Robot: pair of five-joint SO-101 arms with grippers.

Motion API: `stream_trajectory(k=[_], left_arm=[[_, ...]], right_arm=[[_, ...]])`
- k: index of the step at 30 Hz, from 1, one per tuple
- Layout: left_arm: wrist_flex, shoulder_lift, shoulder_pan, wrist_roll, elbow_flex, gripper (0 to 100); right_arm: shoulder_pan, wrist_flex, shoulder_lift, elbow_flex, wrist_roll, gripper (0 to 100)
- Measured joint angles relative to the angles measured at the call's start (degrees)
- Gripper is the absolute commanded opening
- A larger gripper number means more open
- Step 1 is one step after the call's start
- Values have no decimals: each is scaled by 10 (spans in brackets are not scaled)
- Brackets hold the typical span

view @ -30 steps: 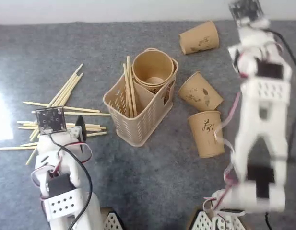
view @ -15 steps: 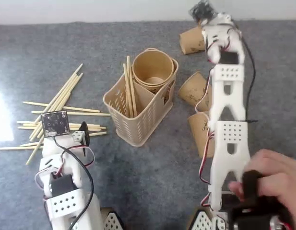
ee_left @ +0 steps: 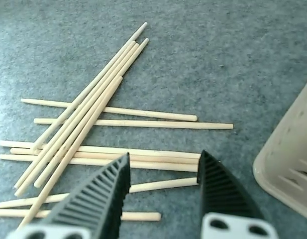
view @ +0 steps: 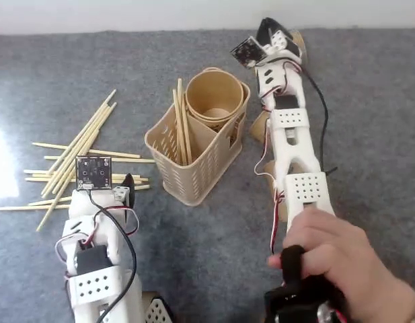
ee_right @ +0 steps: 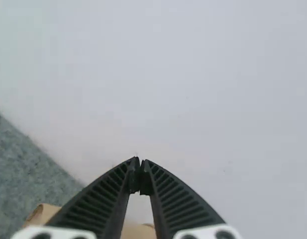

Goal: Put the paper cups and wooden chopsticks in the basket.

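Observation:
A tan basket [view: 168, 168] stands mid-table with stacked paper cups [view: 214, 94] in one compartment and a few chopsticks [view: 182, 128] upright in the other. Loose wooden chopsticks [view: 79, 151] lie scattered to its left. My left gripper [view: 121, 185] hovers open over their near ends; the chopsticks [ee_left: 108, 117] show beyond its fingers [ee_left: 111, 186]. My right arm stretches across the table over two lying cups [view: 259, 126]. My right gripper [view: 272, 30] is shut and empty above the far cup [view: 298, 40], pointing at the wall [ee_right: 140, 174].
A person's hand [view: 335, 259] holds a black handle in front of my right arm at the near edge. The basket's corner [ee_left: 292, 159] lies close to my left gripper. Grey carpet covers the table, with open room at the far left and far right.
My right arm swung left over the lying cups, its gripper now by the far cup. A hand came in holding a black handle. My left arm shifted slightly right.

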Motion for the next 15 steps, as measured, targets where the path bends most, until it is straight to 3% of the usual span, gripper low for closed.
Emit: stream_trajectory(k=[8, 15], left_arm=[[0, 0, 0, 0, 0, 209], [0, 0, 0, 0, 0, 209]], right_arm=[[15, 71, -7, 63, -65, 7], [38, 131, -55, 103, -71, 7]])
